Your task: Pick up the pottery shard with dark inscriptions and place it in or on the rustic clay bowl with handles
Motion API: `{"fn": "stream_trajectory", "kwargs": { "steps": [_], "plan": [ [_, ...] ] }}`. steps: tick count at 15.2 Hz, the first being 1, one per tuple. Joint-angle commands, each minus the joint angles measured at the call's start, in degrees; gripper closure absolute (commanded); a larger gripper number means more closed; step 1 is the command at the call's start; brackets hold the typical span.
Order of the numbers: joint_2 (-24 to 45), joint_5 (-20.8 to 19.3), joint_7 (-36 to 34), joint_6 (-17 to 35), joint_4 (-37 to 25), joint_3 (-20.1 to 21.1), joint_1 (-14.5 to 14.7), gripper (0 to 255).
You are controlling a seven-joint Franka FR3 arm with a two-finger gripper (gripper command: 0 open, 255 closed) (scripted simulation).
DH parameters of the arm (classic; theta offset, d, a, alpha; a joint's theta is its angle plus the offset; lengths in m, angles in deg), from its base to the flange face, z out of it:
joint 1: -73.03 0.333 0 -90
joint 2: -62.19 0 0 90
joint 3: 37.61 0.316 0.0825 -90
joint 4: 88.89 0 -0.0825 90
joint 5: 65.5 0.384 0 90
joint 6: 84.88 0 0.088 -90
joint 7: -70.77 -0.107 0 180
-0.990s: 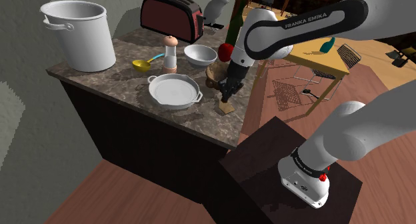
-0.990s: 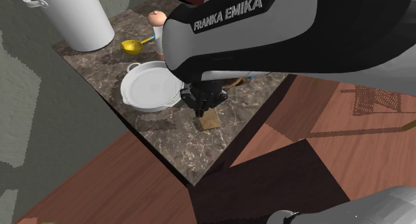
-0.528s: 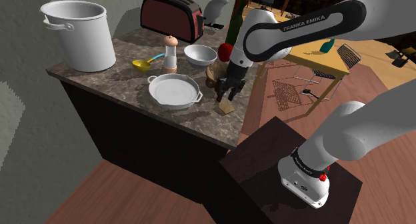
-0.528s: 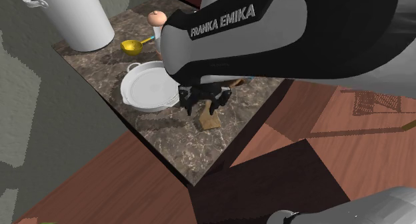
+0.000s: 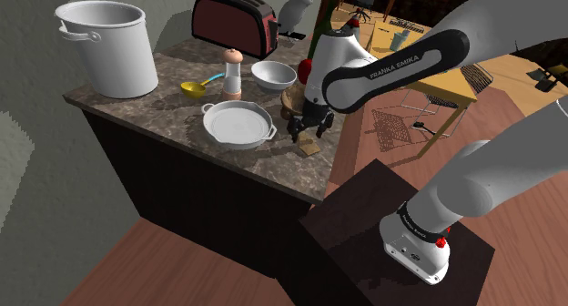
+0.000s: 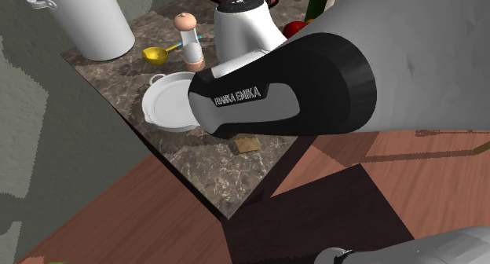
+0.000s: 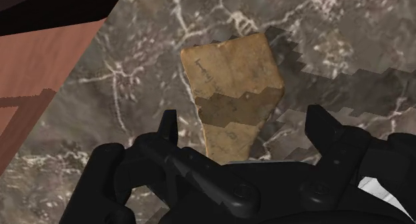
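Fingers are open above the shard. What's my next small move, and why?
Probably lower the gripper straight down until the fingers straddle the shard, then close. In the wrist view the shard lies flat on the counter, centred between the spread fingers but untouched, so it isn't held.

Home kitchen: marble counter [image 5: 168,113], toaster [image 5: 235,22], big white pot [image 5: 105,49], pepper mill [image 5: 233,74]; wooden floor [image 5: 173,268].
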Motion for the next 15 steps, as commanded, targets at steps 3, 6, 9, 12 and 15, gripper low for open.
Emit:
{"fn": "stream_trajectory", "kwargs": {
  "steps": [3,6,9,12,15],
  "plan": [
    [2.28,-0.8,-0.62,3.21,0.95,0.27,-0.31,0],
    [2.28,-0.8,-0.62,3.21,0.95,0.27,-0.3,0],
    [2.28,-0.8,-0.62,3.21,0.95,0.27,-0.3,0],
    [2.28,-0.8,-0.62,3.19,0.94,0.27,-0.3,255],
    [2.28,-0.8,-0.62,3.19,0.94,0.27,-0.3,255]
  ]
}}
